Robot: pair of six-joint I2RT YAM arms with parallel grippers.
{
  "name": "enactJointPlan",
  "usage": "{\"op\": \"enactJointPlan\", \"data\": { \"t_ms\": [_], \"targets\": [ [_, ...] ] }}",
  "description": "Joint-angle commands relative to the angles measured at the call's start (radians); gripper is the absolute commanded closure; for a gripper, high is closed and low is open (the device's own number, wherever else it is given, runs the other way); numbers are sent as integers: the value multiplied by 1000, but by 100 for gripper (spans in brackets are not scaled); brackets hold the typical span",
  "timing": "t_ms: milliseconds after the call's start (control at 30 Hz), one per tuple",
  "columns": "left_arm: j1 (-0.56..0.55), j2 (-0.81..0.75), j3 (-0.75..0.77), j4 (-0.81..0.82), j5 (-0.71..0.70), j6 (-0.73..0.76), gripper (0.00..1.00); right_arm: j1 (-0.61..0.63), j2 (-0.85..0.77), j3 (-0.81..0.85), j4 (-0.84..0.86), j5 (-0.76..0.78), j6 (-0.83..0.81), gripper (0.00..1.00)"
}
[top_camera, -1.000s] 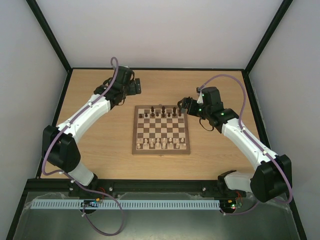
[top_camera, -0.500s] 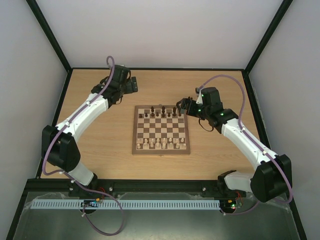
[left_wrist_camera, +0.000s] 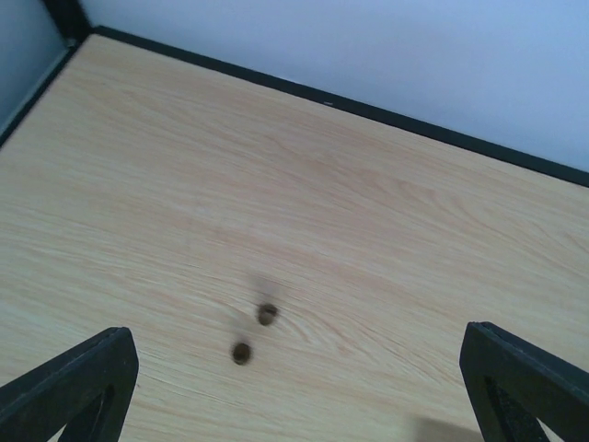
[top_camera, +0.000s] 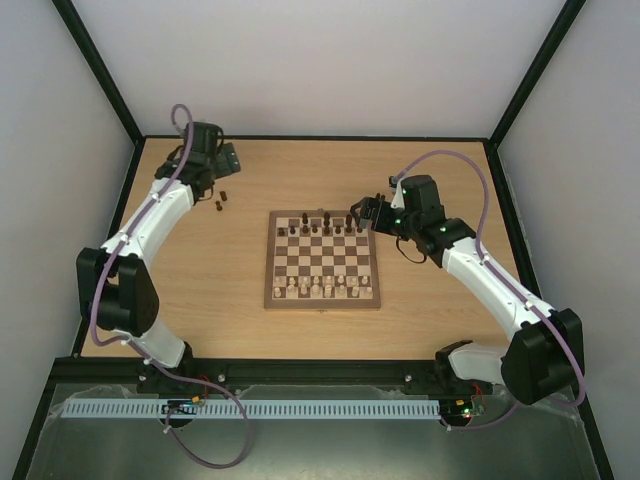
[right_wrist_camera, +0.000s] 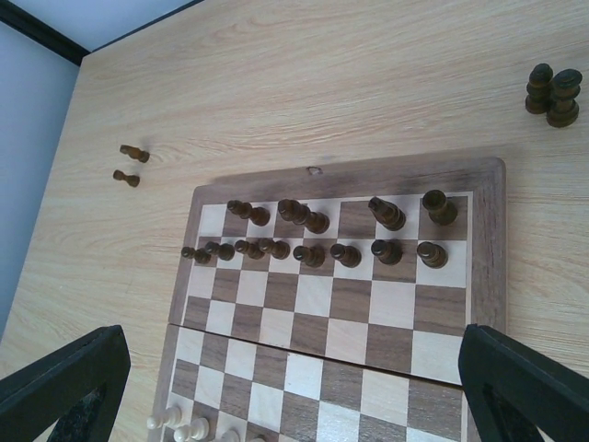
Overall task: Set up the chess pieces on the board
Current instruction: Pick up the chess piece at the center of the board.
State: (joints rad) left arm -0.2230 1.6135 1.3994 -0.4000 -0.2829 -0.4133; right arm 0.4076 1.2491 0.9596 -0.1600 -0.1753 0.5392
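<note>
Pale wood desk point(top_camera: 200, 290) carries the board point(top_camera: 322, 262) at centre frame, with dark chess pieces point(top_camera: 325, 226) filling most of its upper rows. The left fingers point(left_wrist_camera: 74, 382) hang spread wide and empty over two loose pieces point(left_wrist_camera: 267, 314) at upper left, likely lined up for a pickup. The right fingers point(right_wrist_camera: 64, 382), also spread and empty, hover by the board's upper-right corner.

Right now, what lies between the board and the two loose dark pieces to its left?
Only bare table separates the two loose pieces from the board, as the top view shows.
</note>
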Motion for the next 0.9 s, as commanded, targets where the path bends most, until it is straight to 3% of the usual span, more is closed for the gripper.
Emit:
{"op": "enactJointPlan", "data": {
  "t_ms": [0,200,433,600,733,867],
  "targets": [
    [107,52,8,20,19,-25,1,9,-29,-13,7,-21,6,1],
    [204,126,0,69,81,-48,7,17,-9,-15,17,-41,11,1],
    [205,222,-1,83,135,-49,35,19,-5,-14,17,-33,10,1],
    [190,286,31,82,188,-14,35,22,7,-15,25,-44,13,1],
    [164,367,89,39,191,14,27,23,10,-14,22,-41,12,1],
    [151,415,100,38,189,16,27,23,9,-14,20,-36,11,1]
  ]
}}
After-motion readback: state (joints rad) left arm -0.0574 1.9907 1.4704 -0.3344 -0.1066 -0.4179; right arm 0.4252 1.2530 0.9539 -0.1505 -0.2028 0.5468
